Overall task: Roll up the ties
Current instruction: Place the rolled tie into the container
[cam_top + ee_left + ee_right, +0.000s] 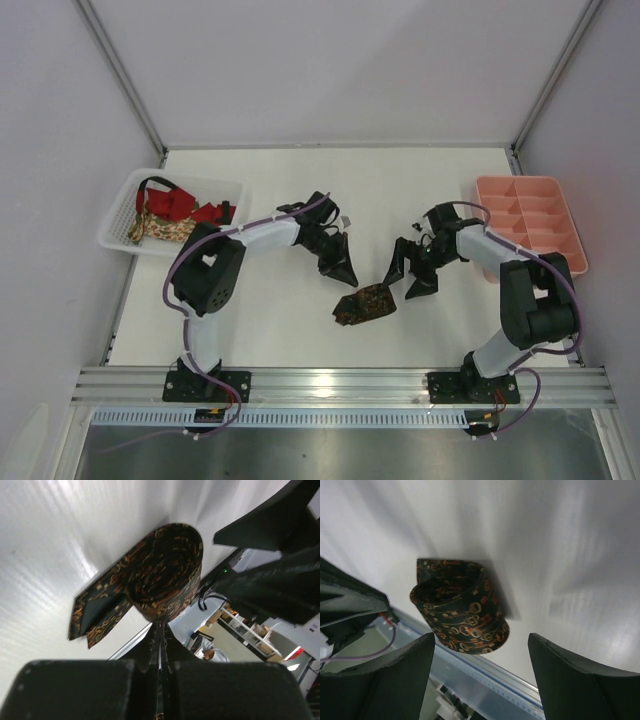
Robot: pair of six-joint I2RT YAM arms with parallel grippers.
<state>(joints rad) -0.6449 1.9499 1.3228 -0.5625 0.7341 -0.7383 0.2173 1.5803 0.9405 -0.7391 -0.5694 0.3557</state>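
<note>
rolling is judged unfinished for the dark tie (pixel 365 303), coiled near the worktop's near edge, gripped by neither the left claw (pixel 345 274), pressed together, nor the right claw (pixel 408 280), spread apart. the red tie (pixel 175 200) and floral tie (pixel 160 230) are left heaped in the far-left basket (pixel 118 215).

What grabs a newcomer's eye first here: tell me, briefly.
A partly rolled dark patterned tie lies mid-table, between the shut left gripper and the open right gripper. More ties fill a white basket at the far left; a pink tray sits at the far right.
</note>
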